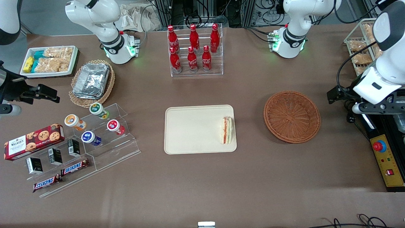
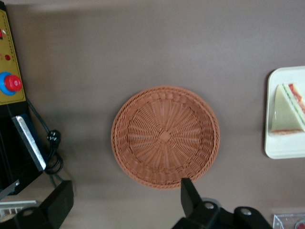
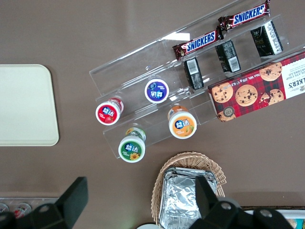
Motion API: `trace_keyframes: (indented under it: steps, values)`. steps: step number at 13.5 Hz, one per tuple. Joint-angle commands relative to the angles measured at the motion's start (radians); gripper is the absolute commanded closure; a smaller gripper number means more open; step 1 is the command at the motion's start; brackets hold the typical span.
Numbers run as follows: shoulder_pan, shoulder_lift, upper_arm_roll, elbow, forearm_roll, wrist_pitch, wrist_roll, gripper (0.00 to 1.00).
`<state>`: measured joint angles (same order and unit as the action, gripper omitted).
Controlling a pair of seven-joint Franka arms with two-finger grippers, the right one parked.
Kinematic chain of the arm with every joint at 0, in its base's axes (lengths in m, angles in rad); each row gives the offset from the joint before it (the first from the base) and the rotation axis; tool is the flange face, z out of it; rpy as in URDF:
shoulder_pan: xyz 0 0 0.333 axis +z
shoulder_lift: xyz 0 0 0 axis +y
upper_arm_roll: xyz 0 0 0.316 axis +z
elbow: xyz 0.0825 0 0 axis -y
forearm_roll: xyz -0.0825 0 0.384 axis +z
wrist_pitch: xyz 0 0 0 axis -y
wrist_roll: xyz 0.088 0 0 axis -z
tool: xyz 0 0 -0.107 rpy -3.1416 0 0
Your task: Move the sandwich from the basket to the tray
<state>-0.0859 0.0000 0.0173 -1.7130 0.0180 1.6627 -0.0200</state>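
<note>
Gripper held above table beside basket, fingers spread, nothing gripped. Sandwich laid on tray edge nearest basket; task judged complete.

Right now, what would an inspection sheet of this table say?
Surface: brown table.
Job's things: sandwich lies on the tray; basket holds nothing.
Clutter: cola bottles, yogurt cups, cookie box, Snickers bars, foil trays.
Grippers: gripper open, holding nothing, above the table beside the basket.
Cables: black cable by the working arm.
Surroundings: control box with a red button.
</note>
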Motion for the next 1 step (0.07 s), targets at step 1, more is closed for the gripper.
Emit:
trace_keyframes:
  steps: [1]
  values:
    - [0.009, 0.021, -0.008, 0.039, 0.003, -0.038, 0.025, 0.00]
